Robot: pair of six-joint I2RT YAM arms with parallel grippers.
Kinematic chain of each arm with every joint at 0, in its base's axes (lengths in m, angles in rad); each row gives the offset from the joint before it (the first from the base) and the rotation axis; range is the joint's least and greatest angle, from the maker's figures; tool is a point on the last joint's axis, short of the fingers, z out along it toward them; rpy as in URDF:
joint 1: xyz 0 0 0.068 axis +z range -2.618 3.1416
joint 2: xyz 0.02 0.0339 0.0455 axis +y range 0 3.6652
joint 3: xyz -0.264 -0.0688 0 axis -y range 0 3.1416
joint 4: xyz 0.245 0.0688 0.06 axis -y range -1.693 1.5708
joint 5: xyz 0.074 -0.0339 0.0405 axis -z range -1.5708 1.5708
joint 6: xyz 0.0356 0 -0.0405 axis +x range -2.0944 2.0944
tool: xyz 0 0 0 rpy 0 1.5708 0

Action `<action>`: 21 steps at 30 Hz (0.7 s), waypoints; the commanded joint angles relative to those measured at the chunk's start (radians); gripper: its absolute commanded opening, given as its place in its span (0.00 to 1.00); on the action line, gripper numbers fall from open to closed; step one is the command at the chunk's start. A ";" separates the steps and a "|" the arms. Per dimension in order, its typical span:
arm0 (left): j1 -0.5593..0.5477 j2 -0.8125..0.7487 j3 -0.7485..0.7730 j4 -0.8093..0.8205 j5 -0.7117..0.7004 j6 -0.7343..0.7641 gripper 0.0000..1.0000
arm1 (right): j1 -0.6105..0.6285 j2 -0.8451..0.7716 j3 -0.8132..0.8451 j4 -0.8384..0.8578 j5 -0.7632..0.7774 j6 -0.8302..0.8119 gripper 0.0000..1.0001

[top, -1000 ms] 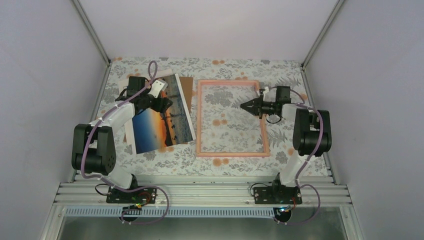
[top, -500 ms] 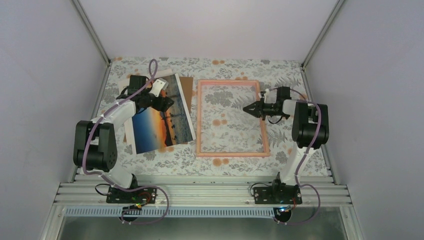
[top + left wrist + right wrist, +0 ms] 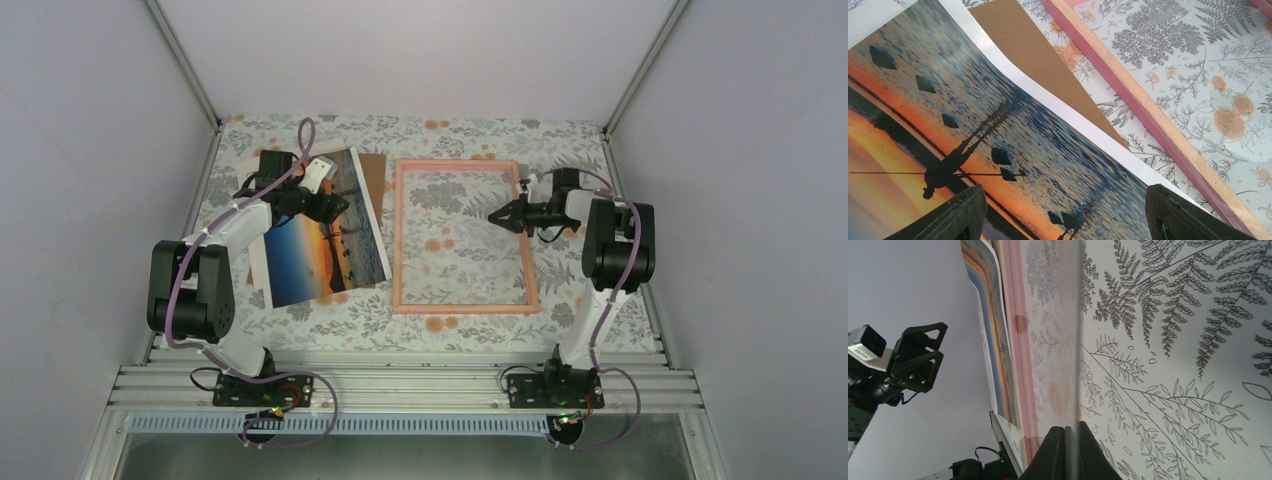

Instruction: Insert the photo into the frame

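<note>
The photo (image 3: 325, 245), a sunset print with a white border, lies face up at the left, partly over a brown cardboard board (image 3: 375, 172). The pink frame (image 3: 400, 240) lies flat at the centre, to its right. My left gripper (image 3: 335, 208) is open and hovers just over the photo's upper part; the left wrist view shows the print (image 3: 973, 115) between its spread fingers (image 3: 960, 215). My right gripper (image 3: 497, 215) is over the frame's right side. In the right wrist view it (image 3: 1068, 440) is shut on the edge of a thin clear sheet (image 3: 1080, 340) inside the frame (image 3: 1015, 305).
The floral tablecloth (image 3: 440, 325) covers the table. The cardboard's corner (image 3: 1033, 55) sticks out between the photo and the frame rail (image 3: 1148, 120). Grey walls close in the left, right and back. The metal rail (image 3: 400, 385) with the arm bases runs along the near edge.
My right gripper has come down slightly over the frame, still shut, and its elbow has shifted back. The left arm has hardly moved.
</note>
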 commanded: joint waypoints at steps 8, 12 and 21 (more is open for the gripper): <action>0.001 0.019 0.017 -0.002 0.023 -0.013 0.79 | -0.002 0.045 0.064 -0.087 0.056 -0.090 0.04; 0.002 0.023 0.018 -0.002 0.025 -0.013 0.80 | -0.003 0.053 0.073 -0.097 0.072 -0.100 0.04; 0.002 0.031 0.019 0.001 0.026 -0.014 0.80 | -0.002 0.058 0.090 -0.114 0.090 -0.122 0.04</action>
